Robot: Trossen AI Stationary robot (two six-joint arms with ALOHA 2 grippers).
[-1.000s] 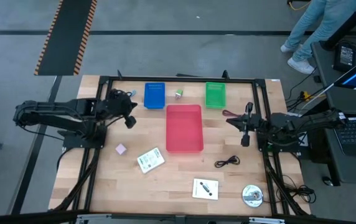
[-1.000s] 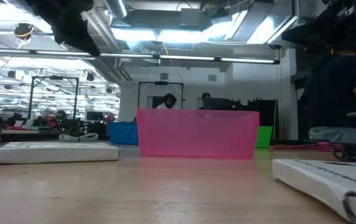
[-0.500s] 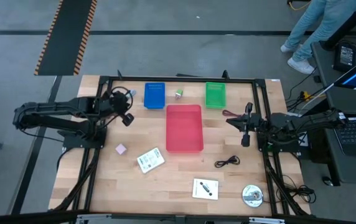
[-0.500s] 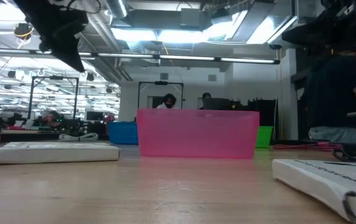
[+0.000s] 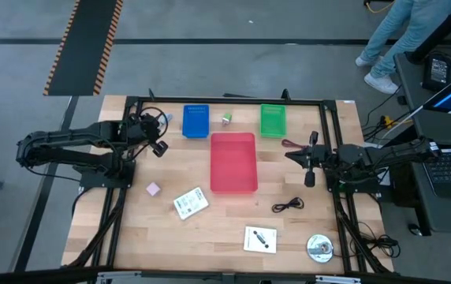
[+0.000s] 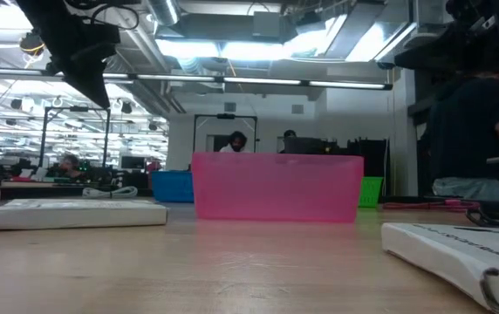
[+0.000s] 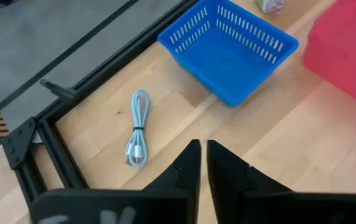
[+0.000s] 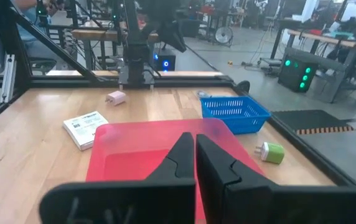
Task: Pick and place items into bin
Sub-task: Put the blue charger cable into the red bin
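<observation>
Wooden table [image 5: 170, 170], red bin [image 5: 233, 162] between blue tray [image 5: 195, 121], green tray [image 5: 272, 120]

right gripper [image 8: 195, 144] closed | right of red bin [image 8: 142, 155] | packet [image 8: 86, 127] probably beside it

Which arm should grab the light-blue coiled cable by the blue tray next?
Left, probably. The left gripper, shut and empty, hangs near the light-blue cable, far-left by the blue tray; the right gripper waits across the pink bin.
</observation>
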